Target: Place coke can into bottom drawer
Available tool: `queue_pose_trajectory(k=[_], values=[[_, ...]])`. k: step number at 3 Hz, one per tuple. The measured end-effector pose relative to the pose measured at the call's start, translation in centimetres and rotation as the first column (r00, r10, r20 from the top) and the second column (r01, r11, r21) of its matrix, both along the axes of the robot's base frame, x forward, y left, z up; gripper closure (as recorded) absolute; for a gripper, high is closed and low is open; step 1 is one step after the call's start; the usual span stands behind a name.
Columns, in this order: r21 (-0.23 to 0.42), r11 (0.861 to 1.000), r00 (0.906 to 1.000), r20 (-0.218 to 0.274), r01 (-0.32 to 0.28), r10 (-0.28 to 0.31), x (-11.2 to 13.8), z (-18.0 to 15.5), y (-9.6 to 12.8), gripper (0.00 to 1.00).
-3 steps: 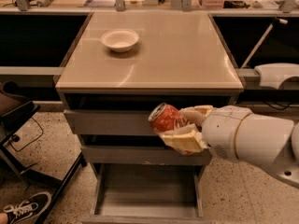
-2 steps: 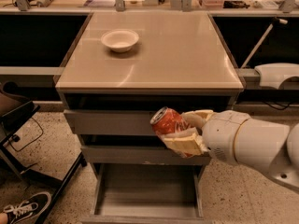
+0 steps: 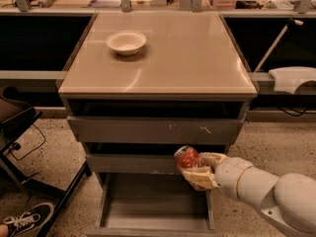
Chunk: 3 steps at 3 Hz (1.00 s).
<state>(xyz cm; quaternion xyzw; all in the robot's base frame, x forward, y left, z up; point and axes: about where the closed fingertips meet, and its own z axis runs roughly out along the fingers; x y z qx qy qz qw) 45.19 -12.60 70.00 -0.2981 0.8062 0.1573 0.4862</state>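
Observation:
My gripper (image 3: 197,168) is shut on the coke can (image 3: 186,157), a small red-orange can with a silver end, tilted to the upper left. I hold it in front of the middle grey drawer (image 3: 133,163), just above the right rear part of the open bottom drawer (image 3: 153,204). The bottom drawer is a wide shallow grey tray pulled out toward me, with nothing in it. My arm comes in from the lower right.
A white bowl (image 3: 126,42) sits on the cabinet top (image 3: 197,58) at the back left. The top drawer front (image 3: 158,130) has white scratches. A black chair frame (image 3: 29,147) and a shoe (image 3: 27,218) are at the left. A white object (image 3: 294,78) juts in at the right.
My gripper has moved down with the coke can, from the level of the top drawer front to the middle drawer front, closer to the open bottom drawer.

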Motion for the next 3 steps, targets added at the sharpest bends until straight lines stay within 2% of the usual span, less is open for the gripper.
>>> queue_pose_trajectory(k=[1, 2, 3], values=[[0.037, 0.993, 0.9886, -0.107, 0.111, -0.106, 1.4, -10.1, -3.2, 1.00], [0.089, 0.986, 0.9745, -0.186, 0.144, -0.126, 0.7, -15.2, -3.5, 1.00], [0.091, 0.986, 0.9752, -0.185, 0.141, -0.122, 0.7, -15.2, -3.3, 1.00]])
